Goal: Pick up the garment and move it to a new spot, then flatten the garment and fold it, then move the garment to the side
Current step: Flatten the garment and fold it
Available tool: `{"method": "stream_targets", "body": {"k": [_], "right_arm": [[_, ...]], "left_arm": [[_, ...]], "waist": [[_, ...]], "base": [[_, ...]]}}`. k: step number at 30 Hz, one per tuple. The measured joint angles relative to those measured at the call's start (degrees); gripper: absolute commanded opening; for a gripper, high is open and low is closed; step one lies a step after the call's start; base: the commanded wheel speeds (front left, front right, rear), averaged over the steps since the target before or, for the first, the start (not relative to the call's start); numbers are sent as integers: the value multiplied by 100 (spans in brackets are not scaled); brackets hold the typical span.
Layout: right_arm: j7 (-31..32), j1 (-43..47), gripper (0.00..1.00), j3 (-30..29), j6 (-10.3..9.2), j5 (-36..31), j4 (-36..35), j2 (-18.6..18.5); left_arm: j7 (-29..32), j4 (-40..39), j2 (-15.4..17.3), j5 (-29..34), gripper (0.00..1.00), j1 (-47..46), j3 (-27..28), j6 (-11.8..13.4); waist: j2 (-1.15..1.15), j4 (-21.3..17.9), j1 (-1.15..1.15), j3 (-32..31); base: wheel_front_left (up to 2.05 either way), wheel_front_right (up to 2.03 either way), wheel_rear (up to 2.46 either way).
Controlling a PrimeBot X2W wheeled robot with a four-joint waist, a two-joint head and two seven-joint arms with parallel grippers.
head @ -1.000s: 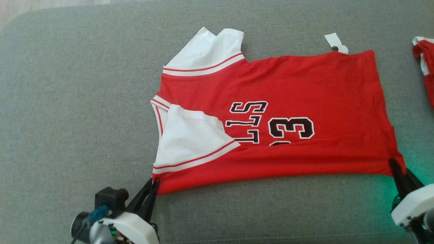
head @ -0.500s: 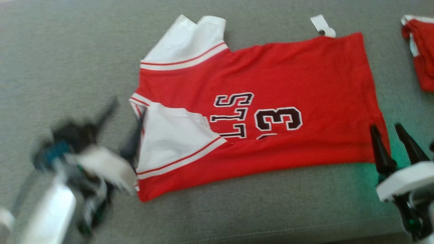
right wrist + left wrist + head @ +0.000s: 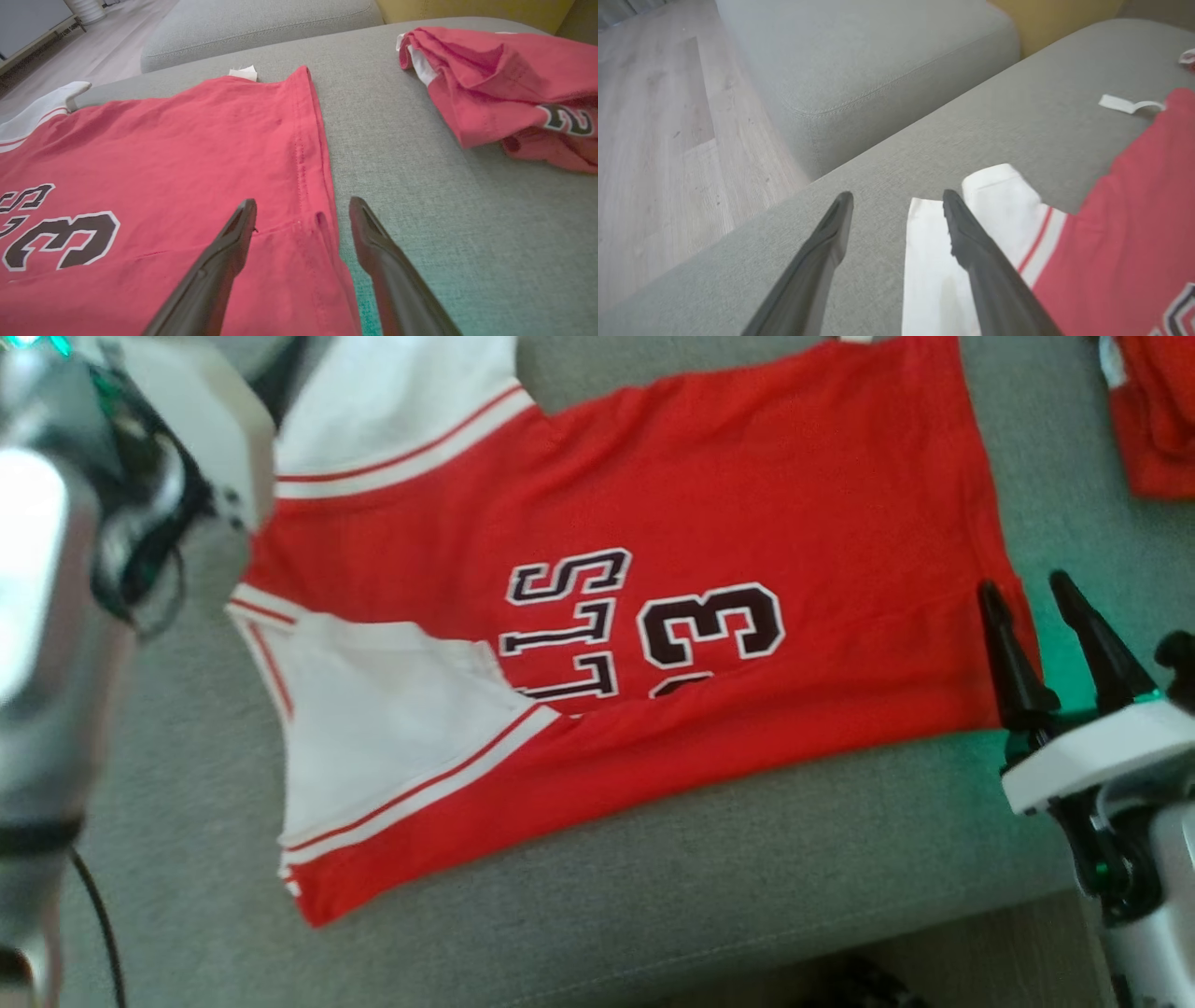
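Note:
The red jersey point(image 3: 747, 495) with white sleeves lies flat on the grey cushion point(image 3: 653, 896), its near long edge folded over the "3" print. My right gripper point(image 3: 1024, 586) is open at the hem's near corner, one finger over the red cloth and one over bare cushion, holding nothing; the right wrist view shows the same gripper point(image 3: 302, 204) straddling that hem edge point(image 3: 322, 186). My left gripper point(image 3: 896, 200) is open above the far white sleeve point(image 3: 999, 196), with its right finger over the sleeve's edge. The blurred left wrist point(image 3: 187, 420) is at the upper left.
A second red garment point(image 3: 1158, 420) lies bunched on the cushion beyond the hem point(image 3: 504, 93). A white tag point(image 3: 1125, 103) pokes out at the jersey's far edge. The cushion's front edge runs close below the jersey. Another grey cushion point(image 3: 878, 60) and wooden floor point(image 3: 654, 140) lie beyond.
Both grippers have let go of the folded near edge and opened. The left arm swung up to the far sleeve; the right moved up along the hem. The camera has also shifted.

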Motion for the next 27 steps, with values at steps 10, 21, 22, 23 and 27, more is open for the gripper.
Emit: {"method": "stream_targets", "body": {"k": [10,21,22,23,27], "right_arm": [[-138,-271,100,196,0,109,159,2],[-309,-518,100,363,0,250,433,-1],[-315,-531,100,371,0,261,450,-2],[-354,-537,100,379,0,261,466,-5],[-411,-627,100,435,0,268,555,-13]], "left_arm": [[15,1403,354,-416,100,-976,-1024,-44],[-37,1896,597,-860,100,-1368,-1523,-43],[-36,1898,611,-895,100,-1380,-1570,-43],[-29,1900,636,-940,100,-1407,-1614,-43],[-27,1922,735,-1046,16,-1618,-1920,-44]], "waist": [[0,-460,0,442],[0,-709,0,619],[0,-719,0,629],[0,-729,0,640],[0,-772,0,690]], "base": [[0,0,0],[0,0,0],[0,0,0],[0,0,0],[0,0,0]]}}
